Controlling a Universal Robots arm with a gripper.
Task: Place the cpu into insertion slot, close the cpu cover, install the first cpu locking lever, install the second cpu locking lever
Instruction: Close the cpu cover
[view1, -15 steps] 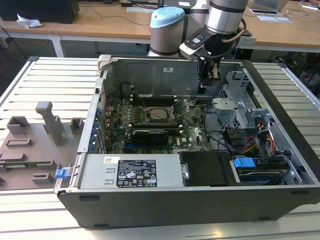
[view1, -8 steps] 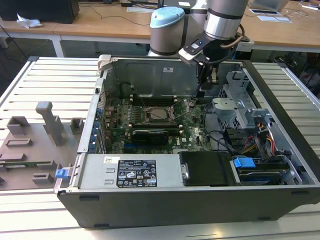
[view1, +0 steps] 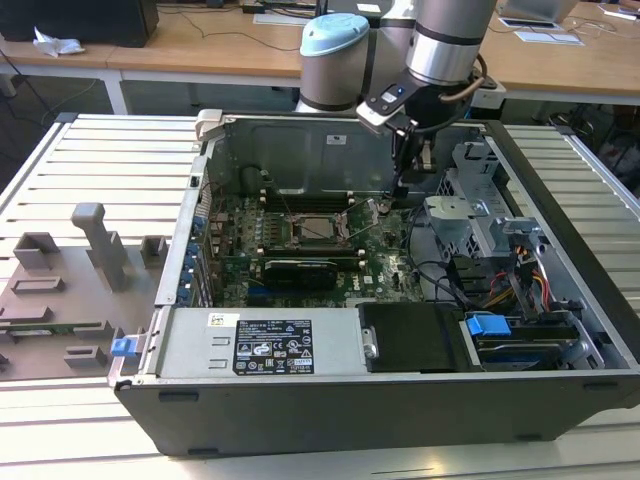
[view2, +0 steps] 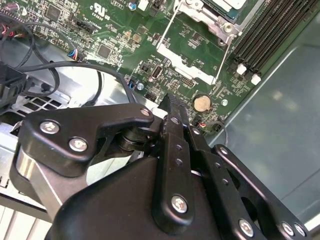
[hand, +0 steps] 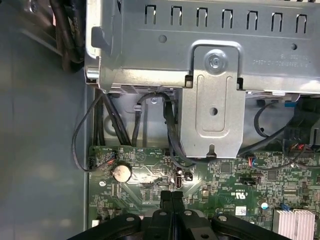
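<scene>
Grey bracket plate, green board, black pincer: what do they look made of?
Grey flat bracket plate: probably stamped sheet steel, dull zinc-grey; punched holes and pressed edges show. Green circuit board: likely fibreglass laminate under glossy green coating; it glints near the coin cell. Black pincer, shut: matt black, coated metal or hard plastic, can't tell; bright screws join its links.

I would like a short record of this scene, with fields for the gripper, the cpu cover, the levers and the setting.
gripper: shut, empty, tips low over the green board
nearest thing: coin battery, beside the tips
cpu cover: seems to lie flat, closed
locking levers: thin wire rods, seem unlatched
setting: open computer case on a slatted table
</scene>
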